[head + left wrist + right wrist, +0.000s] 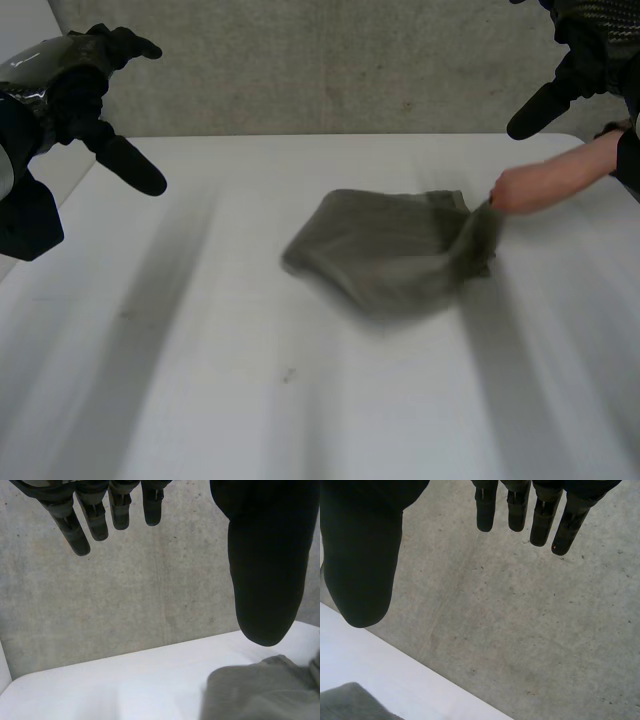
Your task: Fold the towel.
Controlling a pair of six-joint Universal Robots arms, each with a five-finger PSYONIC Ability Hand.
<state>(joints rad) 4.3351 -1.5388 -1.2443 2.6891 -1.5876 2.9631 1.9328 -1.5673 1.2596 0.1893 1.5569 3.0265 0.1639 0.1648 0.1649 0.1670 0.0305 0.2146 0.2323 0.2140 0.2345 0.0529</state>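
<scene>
I see towel (pixel 385 250) in crumpled grey heap on white table (pixel 200 380), little right of middle. Person's hand (pixel 522 188) pinches its right corner. My left hand (pixel 72 85) raised at far left, fingers (pixel 71 527) straight, spread away from thumb, nothing in it. My right hand (pixel 590 45) raised at far right, fingers (pixel 543 522) also straight, holding nothing. Both well apart from towel.

Head view down onto table (pixel 200 400), wrist views toward wall (pixel 150 595), towel (pixel 385 255) shared
</scene>
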